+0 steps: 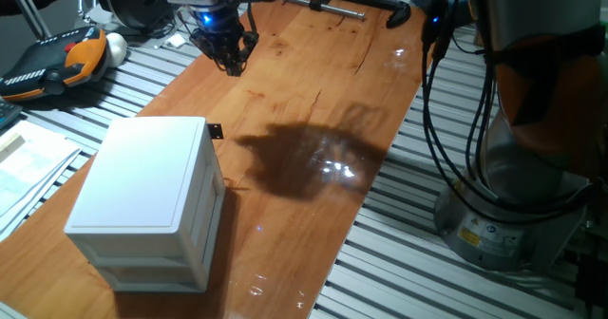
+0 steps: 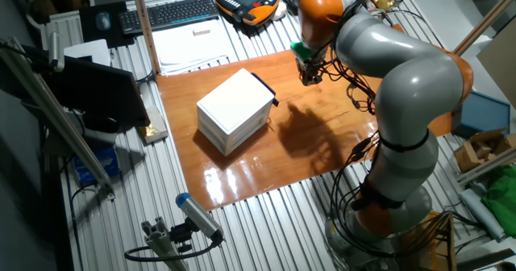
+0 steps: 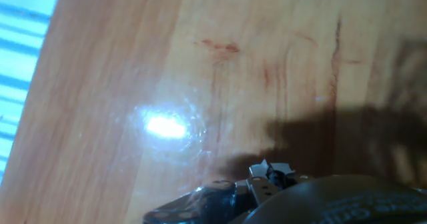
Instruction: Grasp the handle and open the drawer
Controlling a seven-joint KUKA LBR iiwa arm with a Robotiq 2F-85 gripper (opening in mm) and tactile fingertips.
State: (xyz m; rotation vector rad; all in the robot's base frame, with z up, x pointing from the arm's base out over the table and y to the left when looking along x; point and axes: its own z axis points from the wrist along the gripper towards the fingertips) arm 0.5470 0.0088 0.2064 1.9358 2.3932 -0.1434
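From one fixed view I see the white cabinet at the near left of the wooden board, with the handle showing as a small black tab sticking out from its far side, at the top right corner. The drawer is the top tier of that side and sits flush with the frame, closed. A black clamp lies at the far end of the board, and an orange and black pendant rests on the slatted table at left.

The other fixed view gives what the first does not: the full arm, grey with orange joints, rising from its base at lower right and bending over the board. It also shows a keyboard and papers beyond the board. Here the handle reads as a dark strip along the cabinet's right upper edge.

The gripper hangs pointing down above the far part of the board, well apart from the handle and holding nothing. Its fingertips look close together, but I cannot tell for certain how the jaws stand.

The hand view shows only bare wood with a bright glare spot and a shadow, the slatted table at the left edge, and a blurred dark part of the gripper body at the bottom edge; neither cabinet nor handle appears there.

A label on the robot base is too small to read.
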